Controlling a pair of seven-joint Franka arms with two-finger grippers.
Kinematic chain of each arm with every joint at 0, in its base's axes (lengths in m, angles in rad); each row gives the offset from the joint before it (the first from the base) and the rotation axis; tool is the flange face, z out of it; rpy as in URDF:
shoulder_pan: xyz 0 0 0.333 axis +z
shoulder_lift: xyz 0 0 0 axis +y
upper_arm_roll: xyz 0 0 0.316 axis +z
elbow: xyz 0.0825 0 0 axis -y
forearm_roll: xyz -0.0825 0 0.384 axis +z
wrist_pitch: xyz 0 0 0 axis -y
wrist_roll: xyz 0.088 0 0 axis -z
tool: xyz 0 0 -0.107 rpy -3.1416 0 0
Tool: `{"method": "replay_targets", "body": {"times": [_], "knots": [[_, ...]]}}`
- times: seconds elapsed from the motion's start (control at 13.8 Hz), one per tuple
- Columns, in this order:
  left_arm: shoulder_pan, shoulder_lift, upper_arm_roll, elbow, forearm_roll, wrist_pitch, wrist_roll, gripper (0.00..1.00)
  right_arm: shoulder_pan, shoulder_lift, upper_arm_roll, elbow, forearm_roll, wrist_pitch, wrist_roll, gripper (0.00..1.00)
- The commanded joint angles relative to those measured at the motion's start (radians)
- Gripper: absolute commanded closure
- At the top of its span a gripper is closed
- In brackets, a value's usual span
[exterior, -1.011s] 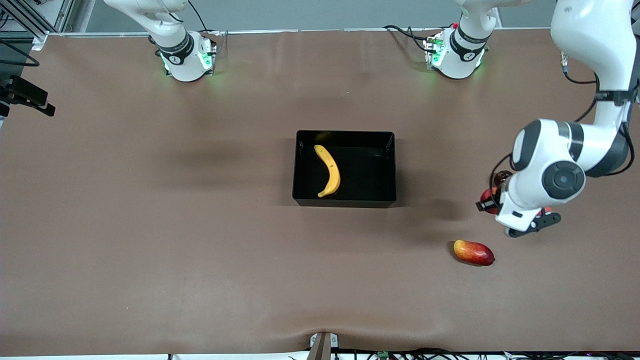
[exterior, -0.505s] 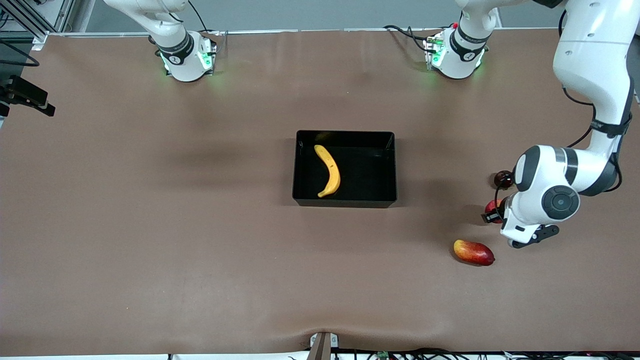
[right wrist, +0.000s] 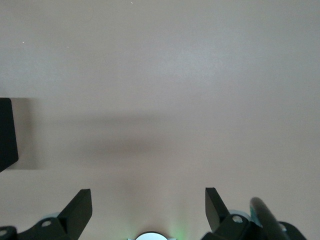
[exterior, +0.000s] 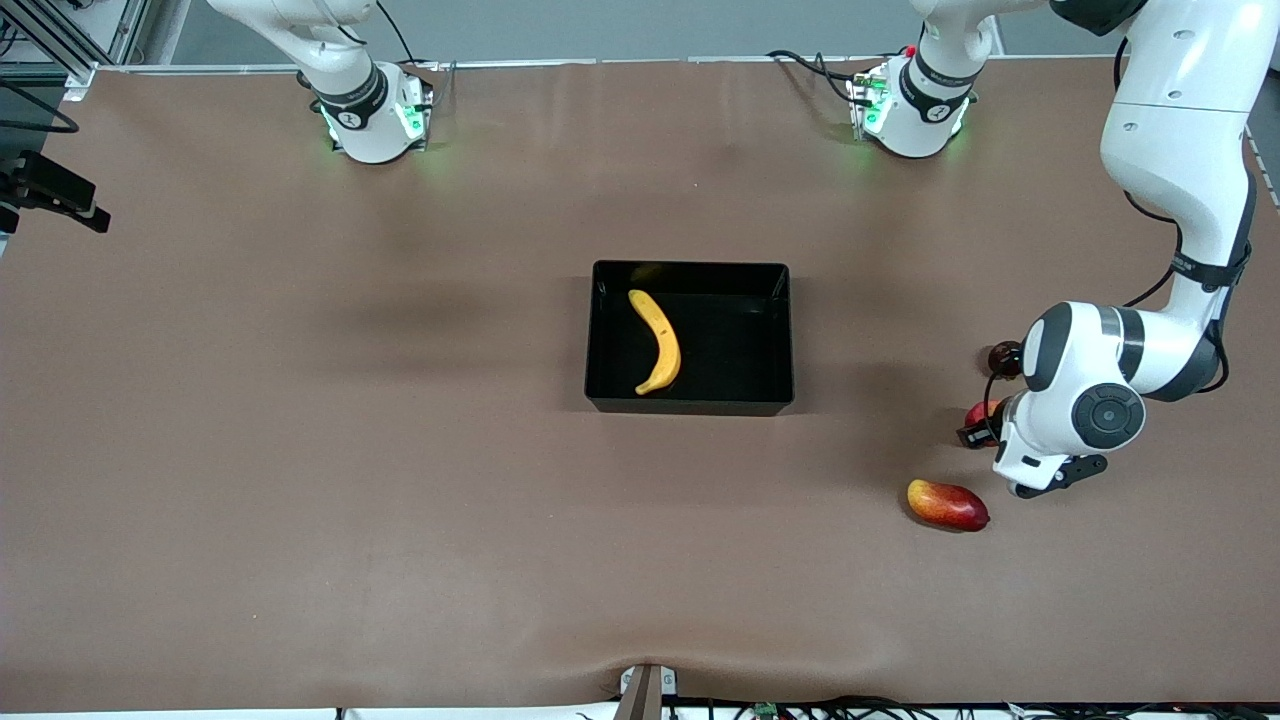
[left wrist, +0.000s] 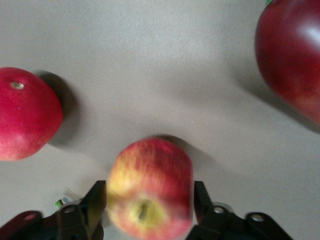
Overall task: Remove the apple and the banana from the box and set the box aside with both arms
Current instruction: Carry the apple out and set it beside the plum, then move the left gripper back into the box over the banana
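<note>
The yellow banana (exterior: 657, 340) lies inside the black box (exterior: 690, 405) at mid-table. The small red-and-yellow apple (exterior: 978, 410) sits on the table toward the left arm's end. My left gripper (exterior: 985, 428) is low around it. In the left wrist view the apple (left wrist: 150, 190) sits between the two black fingers (left wrist: 97, 200), which stand around it, and my left gripper (left wrist: 150, 207) is partly open. My right gripper (right wrist: 148, 207) is open and empty above bare table. It shows at the left edge of the front view, where the arm waits.
A red-yellow mango (exterior: 947, 504) lies nearer the front camera than the apple and also shows in the left wrist view (left wrist: 25, 115). A dark red round fruit (exterior: 1003, 357) lies just farther, mostly hidden in the left wrist view (left wrist: 292, 55). A box corner (right wrist: 7, 132) shows in the right wrist view.
The left arm has come down and its gripper now sits low around the apple. The banana, box and mango have not moved.
</note>
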Motion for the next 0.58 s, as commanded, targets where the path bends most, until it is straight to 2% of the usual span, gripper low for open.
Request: {"method": "replay_targets", "body": {"times": [0.0, 0.14, 0.51], "knots": [[-0.005, -0.053, -0.015, 0.007, 0.022, -0.028, -0.006, 0.0, -0.022, -0.002, 0.014, 0.001, 0.007, 0.0, 0.006, 0.0], [-0.015, -0.097, -0.032, 0.019, 0.017, -0.065, -0.006, 0.0, -0.022, -0.002, 0.014, 0.001, 0.007, 0.0, 0.006, 0.0], [-0.034, -0.107, -0.224, 0.154, 0.007, -0.264, -0.02, 0.0, -0.022, -0.002, 0.014, 0.001, 0.007, -0.002, 0.006, 0.0]]}}
